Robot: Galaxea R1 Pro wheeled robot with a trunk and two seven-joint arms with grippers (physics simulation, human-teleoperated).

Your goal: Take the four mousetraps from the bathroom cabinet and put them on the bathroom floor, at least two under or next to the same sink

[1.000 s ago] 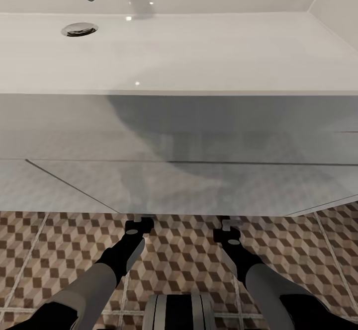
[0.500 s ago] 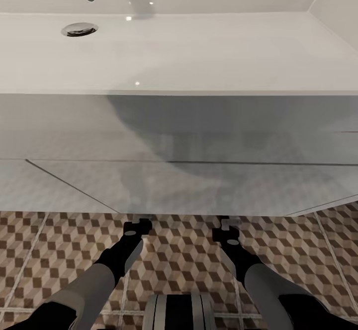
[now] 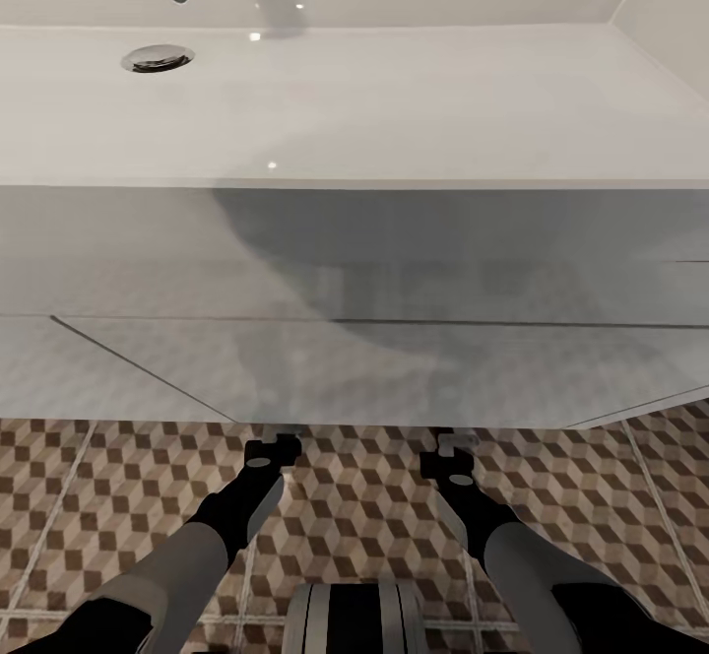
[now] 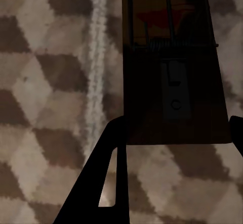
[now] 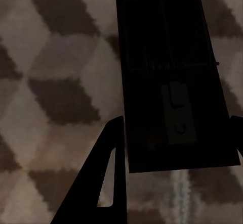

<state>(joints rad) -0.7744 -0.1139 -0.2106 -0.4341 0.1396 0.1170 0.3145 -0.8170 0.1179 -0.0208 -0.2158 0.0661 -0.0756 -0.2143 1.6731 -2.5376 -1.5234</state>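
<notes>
Mousetrap [image 4: 172, 77] clamped in left pincer [image 4: 174, 133]; second mousetrap [image 5: 172, 82] clamped in right pincer [image 5: 177, 138]. Both low over bathroom floor [image 3: 364, 506], beneath sink [image 3: 394, 112].

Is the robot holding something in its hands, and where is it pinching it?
Each gripper frames a mousetrap, left and right, at the near short end, above the tiled floor. Whether the fingers actually pinch cannot be told.

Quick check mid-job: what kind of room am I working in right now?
Most likely a bathroom. The head view looks down on a wide white sink with a chrome drain, set on a white vanity, above a cube-patterned tiled floor. Each wrist view shows a mousetrap over those tiles.
</notes>
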